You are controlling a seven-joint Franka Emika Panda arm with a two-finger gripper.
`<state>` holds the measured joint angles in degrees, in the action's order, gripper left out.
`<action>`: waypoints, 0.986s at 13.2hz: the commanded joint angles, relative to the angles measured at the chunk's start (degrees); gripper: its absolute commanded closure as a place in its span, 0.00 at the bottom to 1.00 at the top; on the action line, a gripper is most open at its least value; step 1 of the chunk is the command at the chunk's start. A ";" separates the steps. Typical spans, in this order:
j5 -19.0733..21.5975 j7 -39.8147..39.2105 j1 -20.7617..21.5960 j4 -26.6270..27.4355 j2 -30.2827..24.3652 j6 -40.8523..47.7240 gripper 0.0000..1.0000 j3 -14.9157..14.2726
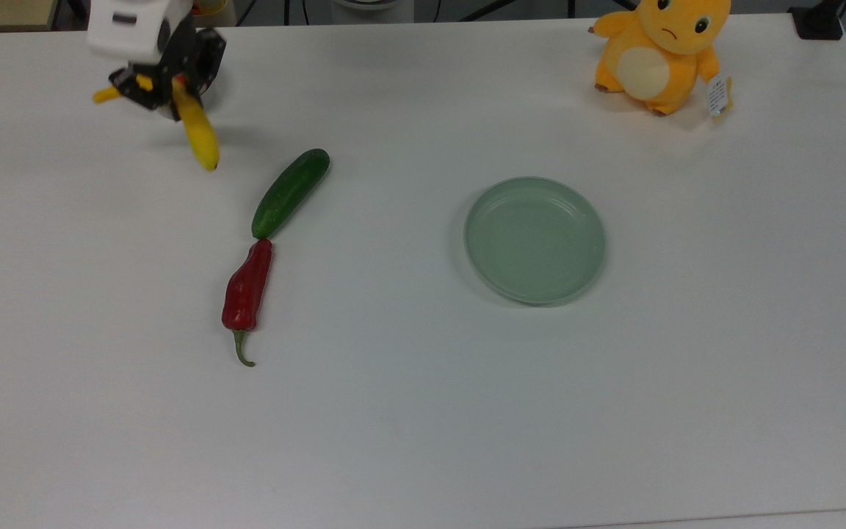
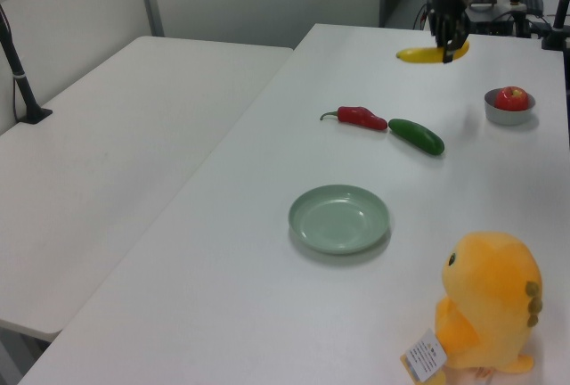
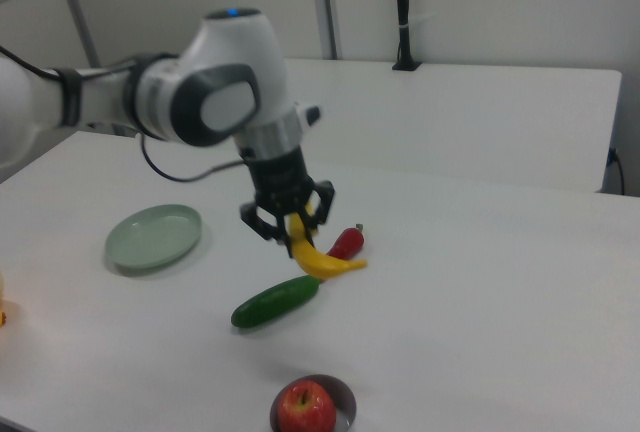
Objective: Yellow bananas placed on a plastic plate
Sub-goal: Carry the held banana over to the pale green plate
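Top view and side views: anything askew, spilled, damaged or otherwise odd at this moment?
Nothing stands out. The gripper holds the yellow banana in the air near its stem end, so it hangs slanted. The plastic plate sits flat and bare. The cucumber and red chili lie end to end, intact.

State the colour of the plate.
Pale mint green, plain; the plastic plate shows best in the top view.

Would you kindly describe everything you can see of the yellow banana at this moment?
The yellow banana is slim, curved, smooth and bright yellow, with a tapered orange-yellow stem end. It looks glossy and whole. The gripper is shut on it near that stem end and holds it clear of the white table, so the longer free end sticks out beyond the fingers. Nothing else touches it; the plastic plate lies apart, unoccupied.
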<state>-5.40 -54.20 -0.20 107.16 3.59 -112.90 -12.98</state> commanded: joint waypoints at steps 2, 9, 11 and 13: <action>1.97 16.11 7.66 -5.98 -3.67 13.83 0.90 -0.21; 11.46 42.84 18.74 -8.81 -2.01 13.85 0.90 1.71; 11.64 46.80 18.92 -8.72 0.27 12.72 0.88 6.01; 11.64 51.01 18.93 -8.54 2.47 8.42 0.88 9.27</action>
<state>5.43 -9.01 18.48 99.76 2.08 -100.28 -7.52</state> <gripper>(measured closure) 0.714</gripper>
